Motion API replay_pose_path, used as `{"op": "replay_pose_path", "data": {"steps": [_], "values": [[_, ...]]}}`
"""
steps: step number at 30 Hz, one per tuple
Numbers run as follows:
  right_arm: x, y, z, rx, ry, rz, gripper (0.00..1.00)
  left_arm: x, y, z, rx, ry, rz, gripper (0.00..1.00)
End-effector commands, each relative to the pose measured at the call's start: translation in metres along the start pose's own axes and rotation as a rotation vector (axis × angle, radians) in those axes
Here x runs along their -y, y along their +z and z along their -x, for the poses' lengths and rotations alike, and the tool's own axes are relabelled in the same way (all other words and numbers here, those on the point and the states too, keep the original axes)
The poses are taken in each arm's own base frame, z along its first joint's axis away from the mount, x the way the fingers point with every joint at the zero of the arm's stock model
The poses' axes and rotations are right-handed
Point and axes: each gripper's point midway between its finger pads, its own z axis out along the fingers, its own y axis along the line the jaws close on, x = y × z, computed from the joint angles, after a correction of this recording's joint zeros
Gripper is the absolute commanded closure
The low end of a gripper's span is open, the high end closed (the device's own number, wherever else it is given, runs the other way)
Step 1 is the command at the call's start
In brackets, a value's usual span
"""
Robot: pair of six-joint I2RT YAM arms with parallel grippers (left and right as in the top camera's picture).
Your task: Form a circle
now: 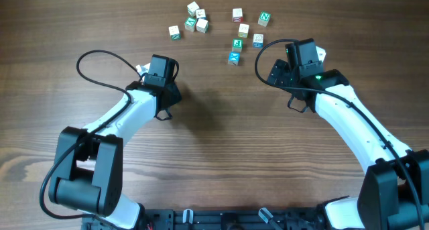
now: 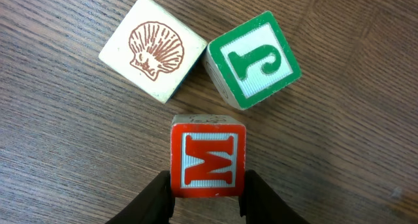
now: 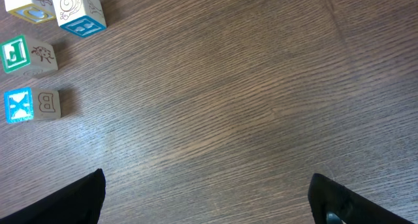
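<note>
At left end effector (image 2: 208,191), red cube (image 2: 208,160) gripped M-up, right end effector (image 3: 206,185) wide

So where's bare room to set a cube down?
Free: the table between the left arm and right arm, and under the right claw. Crowded: the left cluster, the right cluster, and around the red M cube in the left claw.

overhead: top-down, far | wrists: close, looking down | overhead+right wrist share X cube (image 1: 234,57)
</note>
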Motion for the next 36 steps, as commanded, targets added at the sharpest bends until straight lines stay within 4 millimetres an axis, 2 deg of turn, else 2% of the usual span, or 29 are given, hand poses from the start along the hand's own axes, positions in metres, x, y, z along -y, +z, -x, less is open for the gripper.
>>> {"op": "replay_pose_path", "data": {"steps": [1,21,24,27,32,33,36], "values": [[0.0015,-0.0021,0.0031,0.017,0.009,-0.009,0.0,-0.0016,0.004,-0.0031,-0.014,-0.004,0.002,0.67],[0.0015,-0.0021,0.0031,0.017,0.009,-0.009,0.0,-0.0025,0.004,0.0009,0.006,-0.025,0.01,0.68],[0.0015,-0.0021,0.0031,0.017,0.009,-0.009,0.0,-0.0024,0.004,0.001,0.006,-0.025,0.01,0.55],[0.0015,-0.0021,0.0031,0.017,0.009,-0.009,0.0,-0.0023,0.004,0.0009,0.006,-0.025,0.009,0.49],[0.0015,-0.0021,0.0031,0.017,0.009,-0.009,0.0,-0.0024,0.004,0.0008,0.006,-0.025,0.01,0.48],[0.0015,-0.0021,0.0031,0.017,0.009,-0.009,0.0,-0.0022,0.0038,0.0011,0.007,-0.025,0.009,0.43],[0.0015,-0.0021,0.0031,0.017,0.009,-0.009,0.0,0.0008,-0.0031,0.0068,0.022,-0.028,-0.003,0.42]]}}
